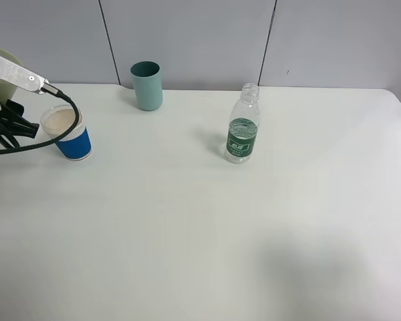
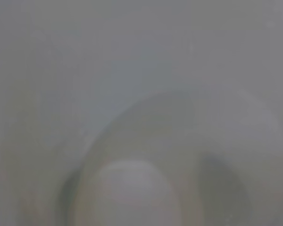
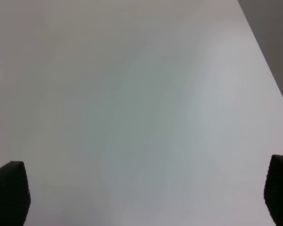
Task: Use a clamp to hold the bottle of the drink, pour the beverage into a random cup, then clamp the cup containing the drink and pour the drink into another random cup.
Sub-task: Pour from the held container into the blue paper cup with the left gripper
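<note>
Bottle (image 1: 242,134) stands upright mid-table, job done I reckon, my right clamp (image 3: 144,188) hangs wide open off to its side, and my left clamp (image 1: 12,120) grips the tumbler (image 1: 1,59), tipped above the blue cup (image 1: 67,134) for the last pour.

the bottle of the drink (image 1: 242,127) is seen upright and capless, clear plastic with a dark green label band printed in white. it is placed right of the tabletop's middle, nearer the far edge. the blue paper cup (image 1: 67,134), with a white ribbed band and a beige inside, is set upright near the tabletop's left edge. the pale yellow-green cup (image 1: 3,55) is gripped by the closed left gripper (image 1: 10,90) at that left edge, just beside the blue paper cup and largely hidden; its tilt cannot be told. the beverage cannot be made out in any of them.
</note>
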You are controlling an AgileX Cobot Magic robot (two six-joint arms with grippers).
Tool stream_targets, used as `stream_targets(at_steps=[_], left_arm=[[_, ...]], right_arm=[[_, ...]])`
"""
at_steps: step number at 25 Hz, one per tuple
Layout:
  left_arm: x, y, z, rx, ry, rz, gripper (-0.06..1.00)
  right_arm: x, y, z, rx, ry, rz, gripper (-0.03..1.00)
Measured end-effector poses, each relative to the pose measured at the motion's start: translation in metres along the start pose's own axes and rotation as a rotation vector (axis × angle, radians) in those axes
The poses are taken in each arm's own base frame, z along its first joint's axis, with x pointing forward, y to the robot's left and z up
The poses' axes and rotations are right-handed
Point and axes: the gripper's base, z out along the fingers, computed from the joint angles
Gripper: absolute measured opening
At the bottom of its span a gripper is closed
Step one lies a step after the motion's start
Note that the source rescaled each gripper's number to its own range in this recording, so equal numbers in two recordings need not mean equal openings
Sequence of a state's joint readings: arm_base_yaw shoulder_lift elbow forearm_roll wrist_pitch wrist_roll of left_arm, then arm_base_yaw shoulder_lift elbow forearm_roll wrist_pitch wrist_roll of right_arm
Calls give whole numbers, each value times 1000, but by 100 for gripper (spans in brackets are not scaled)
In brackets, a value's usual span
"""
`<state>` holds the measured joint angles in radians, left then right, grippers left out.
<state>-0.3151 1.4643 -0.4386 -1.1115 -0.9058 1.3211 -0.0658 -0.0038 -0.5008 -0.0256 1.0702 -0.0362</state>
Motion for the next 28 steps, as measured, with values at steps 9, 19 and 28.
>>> stream_targets(at_steps=[9, 19, 28], left_arm=[[1, 0, 0, -3, 12, 1, 2], [-3, -13, 17, -7, 81, 112, 2], [6, -23, 29, -18, 140, 231, 2]], right_arm=[[0, 0, 0, 0, 0, 0, 100], [0, 0, 0, 0, 0, 0, 100], [0, 0, 0, 0, 0, 0, 100]])
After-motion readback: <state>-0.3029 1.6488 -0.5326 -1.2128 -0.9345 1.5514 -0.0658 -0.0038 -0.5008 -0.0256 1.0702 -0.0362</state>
